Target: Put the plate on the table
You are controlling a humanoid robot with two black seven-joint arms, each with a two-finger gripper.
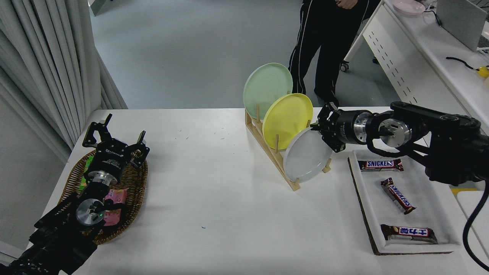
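Standing on edge in the wooden rack [267, 147] on the table [214, 198], the plate [306, 156] has the right gripper [320, 130] pinching its upper right rim. Behind the pincer's left sit the yellow plate [286, 120] and mint-green plate [266, 89]. Left gripper [114, 139] is parked, spread, far left.

Bright, even overhead light; soft shadows on table [214, 198]; sharp focus, no glare, slight edge distortion.

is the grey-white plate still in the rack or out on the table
In the rack: the round pale grey-white plate stands on edge in the wooden rack's nearest slot.
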